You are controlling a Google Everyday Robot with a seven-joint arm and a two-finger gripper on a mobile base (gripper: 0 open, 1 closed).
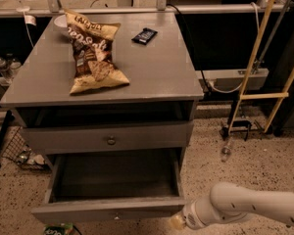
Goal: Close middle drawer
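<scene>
The middle drawer (112, 210) is pulled far out of the grey cabinet. Its shallow grey front with a tiny knob sits low in the view, and its deep box (115, 175) is empty. Above it is the taller top drawer front (108, 137) with a bigger knob, pulled out a little. The lowest drawer is hidden. My gripper (177, 221) is at the right end of the middle drawer's front, at or very near its corner. My white forearm (255, 207) comes in from the lower right.
On the cabinet top (152, 77) lie a chip bag (93, 53), a dark snack bar (144, 35) and a white bowl (61, 21). A green packet (59, 229) and a bottle (226, 151) lie on the floor. A yellow frame (264, 58) stands at the right.
</scene>
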